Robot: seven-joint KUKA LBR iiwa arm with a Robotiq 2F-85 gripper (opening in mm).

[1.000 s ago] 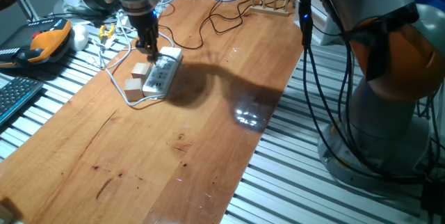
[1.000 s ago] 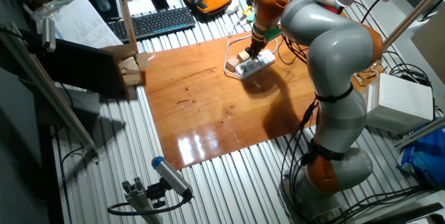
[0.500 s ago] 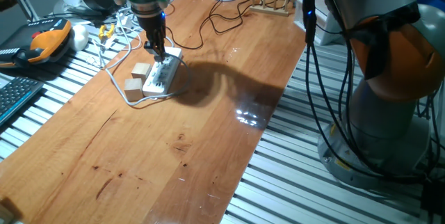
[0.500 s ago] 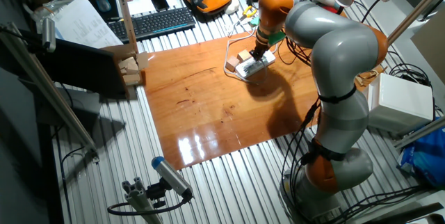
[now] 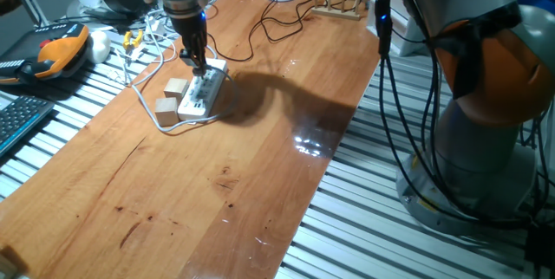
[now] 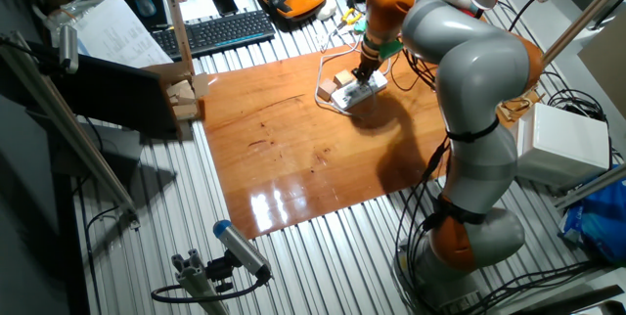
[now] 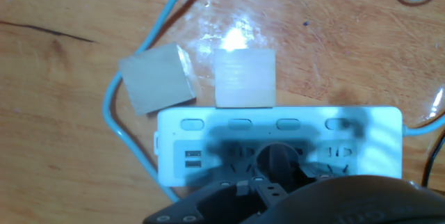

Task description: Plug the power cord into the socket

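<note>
fingers [image 5: 195, 64] clamping the plug [image 7: 277, 160], pressing it down onto the socket [image 5: 201, 95] mid-strip. socket lying on the table [image 5: 217, 184], two cubes [image 7: 198, 78] touching its long side.

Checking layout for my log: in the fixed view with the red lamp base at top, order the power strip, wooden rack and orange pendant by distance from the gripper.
1. power strip, directly under the gripper
2. orange pendant, off the table's left side
3. wooden rack, far end of the table
</note>
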